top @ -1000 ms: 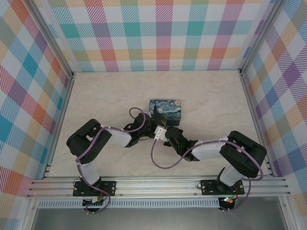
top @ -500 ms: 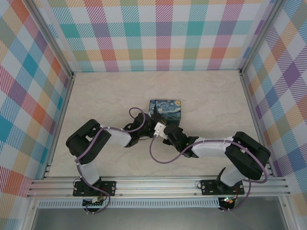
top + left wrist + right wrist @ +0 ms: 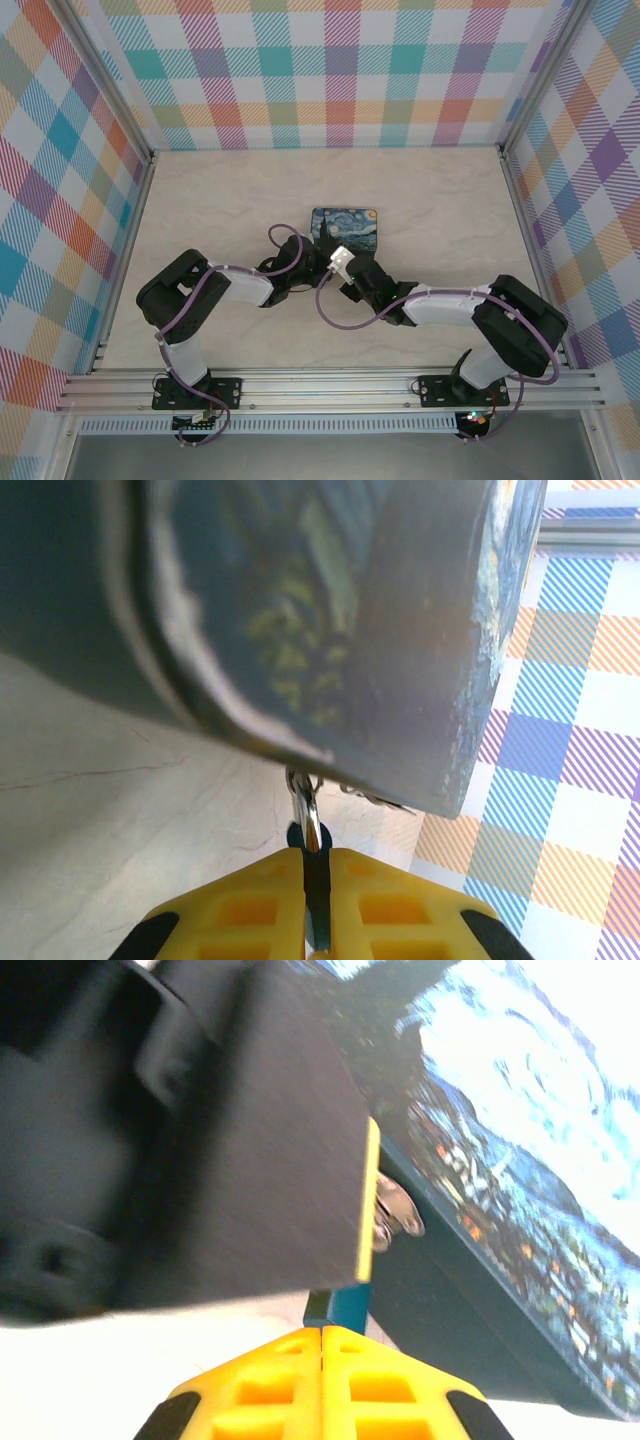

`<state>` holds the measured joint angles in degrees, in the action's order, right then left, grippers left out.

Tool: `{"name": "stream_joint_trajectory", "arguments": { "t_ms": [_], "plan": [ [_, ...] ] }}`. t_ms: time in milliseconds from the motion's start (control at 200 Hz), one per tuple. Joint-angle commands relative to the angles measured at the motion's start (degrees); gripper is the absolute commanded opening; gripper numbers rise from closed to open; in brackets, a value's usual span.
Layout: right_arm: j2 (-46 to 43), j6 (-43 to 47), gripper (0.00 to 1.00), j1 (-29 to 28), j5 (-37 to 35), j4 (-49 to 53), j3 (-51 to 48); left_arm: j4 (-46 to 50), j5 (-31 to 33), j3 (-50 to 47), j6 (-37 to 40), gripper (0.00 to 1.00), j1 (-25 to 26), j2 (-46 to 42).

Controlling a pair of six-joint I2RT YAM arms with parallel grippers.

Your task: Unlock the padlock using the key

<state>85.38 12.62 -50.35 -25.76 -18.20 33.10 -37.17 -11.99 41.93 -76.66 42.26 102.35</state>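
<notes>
both arms are drawn in tight at the near side of the starry-night box (image 3: 346, 228), out on the marble-look table (image 3: 220, 200), because the lock hangs right at that edge.

on the left wrist camera, my left gripper (image 3: 316, 852) has its yellow pads all but together, pinching a thin silvery piece that runs up to the box's lower rim. i take that for the shackle of the padlock (image 3: 305, 805), with a bit of dark blue beside it. i think the hold is there to stop the lock from swinging or twisting while the other arm works.

on the right wrist camera, my right gripper (image 3: 322, 1330) is pressed fully together, and the padlock's teal body sits directly at its tips, under the dark finger of the left gripper. a small silvery tab (image 3: 395, 1215) shows just beside that finger's yellow pad, against the box wall. i cannot tell whether it is the key or part of the clasp.

i cannot make out the key for certain. if the right gripper carries it, it is hidden between the pads, aimed at the lock's underside.
</notes>
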Motion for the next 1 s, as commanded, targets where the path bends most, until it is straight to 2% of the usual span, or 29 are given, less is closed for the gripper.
{"name": "stream_joint_trajectory", "arguments": {
  "t_ms": [0,120,265,415,710,995],
  "plan": [
    [-2.19,-7.43,0.00,2.38,4.80,-4.41,-3.14,0.78,-1.03,-0.08,1.01,0.12,0.65,-2.19],
    [-4.02,-12.22,0.00,5.74,10.77,-7.65,-6.23,0.85,-1.02,-0.17,1.13,0.12,0.60,-2.09],
    [-5.18,-13.49,0.00,7.17,15.28,-8.91,-7.69,1.19,-0.75,-0.21,1.30,0.13,0.67,-2.14],
    [-4.81,-14.22,0.00,7.49,16.58,-9.19,-8.13,4.55,0.06,0.17,2.95,0.25,0.62,-3.25],
    [-3.29,-14.85,0.00,7.63,16.85,-10.03,-8.32,7.30,-0.85,2.06,4.44,0.39,1.22,-3.21],
    [-2.00,-14.34,0.00,7.54,16.91,-9.72,-7.71,8.78,-1.55,5.19,5.19,0.46,2.00,-1.52]
  ]
}}
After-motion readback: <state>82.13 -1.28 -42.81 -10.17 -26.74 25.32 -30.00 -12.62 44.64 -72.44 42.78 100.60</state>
